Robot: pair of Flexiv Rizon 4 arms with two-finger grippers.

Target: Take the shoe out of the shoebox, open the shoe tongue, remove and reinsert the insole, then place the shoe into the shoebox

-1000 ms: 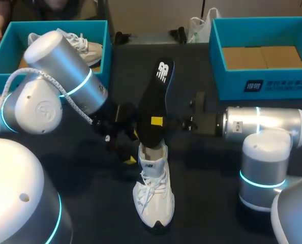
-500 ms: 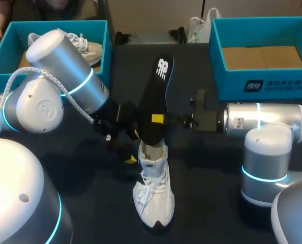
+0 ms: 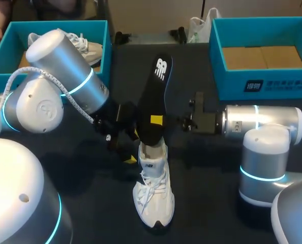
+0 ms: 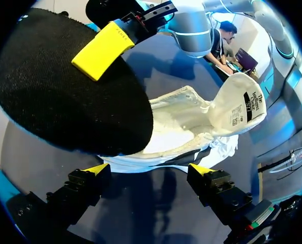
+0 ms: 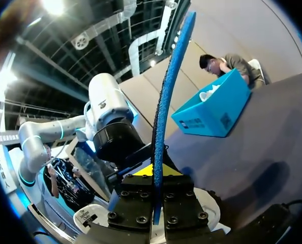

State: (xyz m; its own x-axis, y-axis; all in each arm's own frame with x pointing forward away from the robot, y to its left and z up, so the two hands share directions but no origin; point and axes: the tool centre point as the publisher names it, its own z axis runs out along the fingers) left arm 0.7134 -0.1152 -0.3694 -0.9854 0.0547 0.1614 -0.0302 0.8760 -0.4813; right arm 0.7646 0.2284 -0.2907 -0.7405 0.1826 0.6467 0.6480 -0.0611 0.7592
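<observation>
Head view has the white shoe (image 3: pixel 153 190) lying on the dark table (image 3: pixel 212 203) near the middle, toe toward the robot, heel end away from it, well outside either box. Rising from its opening is the black insole (image 3: pixel 154 99), stood nearly on end, its lower end at the shoe's collar and its printed end up toward the far side of the table. The right gripper (image 3: pixel 158 121) comes in from the side and is clamped on that insole low down, one yellow tip flat against its face; seen from the right wrist, the insole runs edge-on straight up from between the fingers. The left gripper (image 4: pixel 150 170) sits just beside the shoe's heel with its fingers spread wide, holding nothing, the shoe ahead of them and apart from both tips. From there the tongue (image 4: pixel 240 104) shows pulled forward, label side up. The right shoebox (image 3: pixel 263 84) shows only its cardboard floor; the left shoebox (image 3: pixel 1 63) holds a second shoe (image 3: pixel 87 50).
</observation>
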